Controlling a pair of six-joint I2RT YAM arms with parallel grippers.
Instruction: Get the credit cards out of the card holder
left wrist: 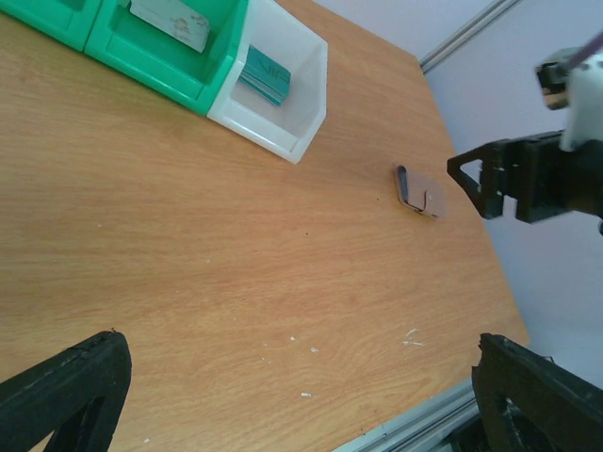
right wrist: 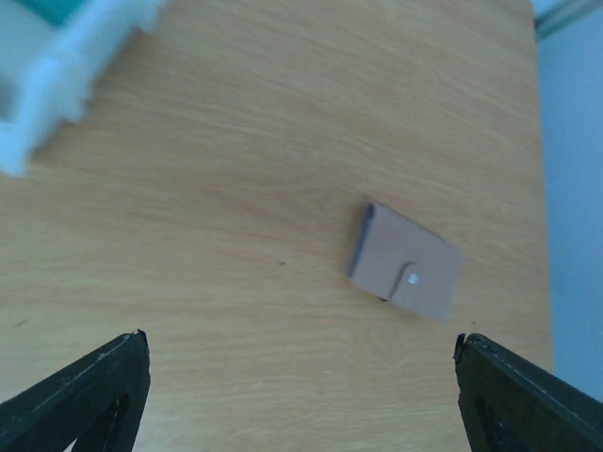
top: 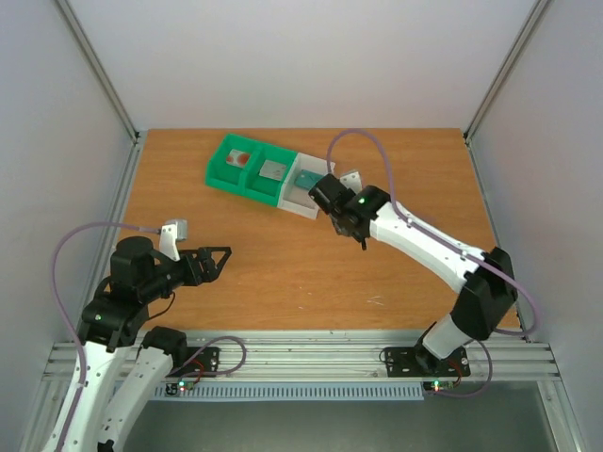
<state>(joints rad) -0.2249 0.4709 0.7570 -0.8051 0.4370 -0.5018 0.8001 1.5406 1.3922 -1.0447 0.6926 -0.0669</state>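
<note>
The card holder (right wrist: 405, 271), a small tan folded wallet shut by a snap tab (right wrist: 413, 277), lies flat on the desk (top: 283, 282) near the white end of the green-and-white tray (top: 268, 174), apart from it; no credit cards show at its edges. The right end effector (right wrist: 301, 337) hangs above it with its fingers spread wide, gripping nothing. The left end effector (top: 212, 262), fingers likewise apart and empty, sits well away from the tray on its near side. The likely trouble is the holder's thinness: fingers closing from above may skate over it, or push it along the smooth wood toward the tray's wall instead of lifting it. With the snap fastened, one arm alone may drag the whole wallet rather than open it, and a pinch across both halves would clamp the credit cards inside.
</note>
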